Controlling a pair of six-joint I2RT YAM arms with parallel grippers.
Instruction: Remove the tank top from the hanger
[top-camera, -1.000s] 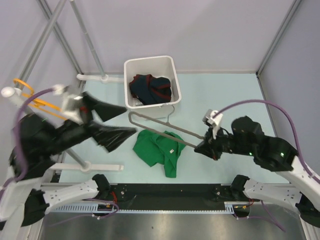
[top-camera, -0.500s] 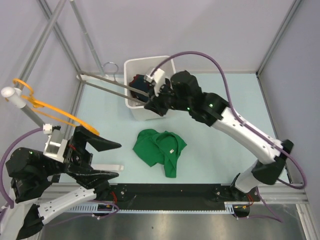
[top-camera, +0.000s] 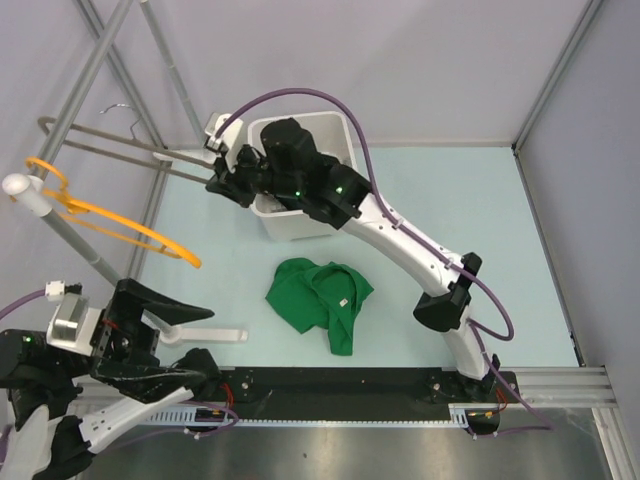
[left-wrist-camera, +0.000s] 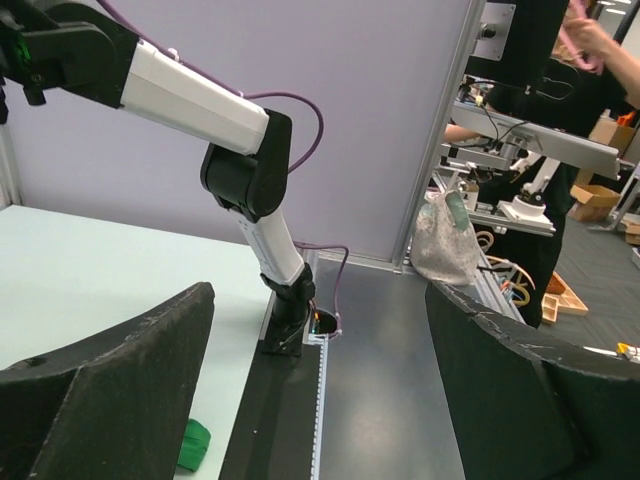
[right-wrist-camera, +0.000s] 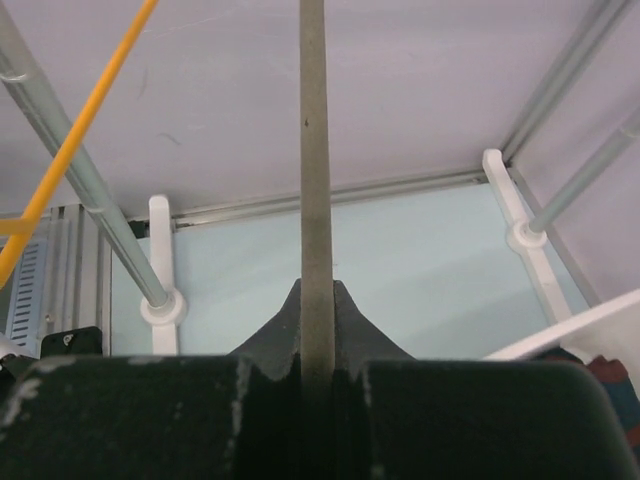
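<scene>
— Where is the tank top now?

— Check your overhead view. Your tank top (top-camera: 318, 298) lies crumpled on the desk (top-camera: 450, 200), in front of the white bin (top-camera: 290, 228), just where it lay half a second ago. It is off the hanger (right-wrist-camera: 314, 150) and well apart from it. Your left wrist view catches only a small green corner of it, low down.

— And the hanger?

— Your right gripper (top-camera: 218, 180) has its jaws clamped on the hanger's straight bar. In your right wrist view the bar runs straight up out of them. Half a second ago you held it over the left side of the bin. Now you have swung it further left, so the bar crosses the slanted rack poles (top-camera: 167, 60). Its wire hook (top-camera: 118, 110) sits toward the far left corner, above the orange hanger (top-camera: 110, 222), which has not moved.

— What about the left arm?

— You have drawn it back toward the near left corner. Your left gripper (left-wrist-camera: 318, 295) has its jaws wide apart with nothing between them, and it is well clear of the tank top.
</scene>
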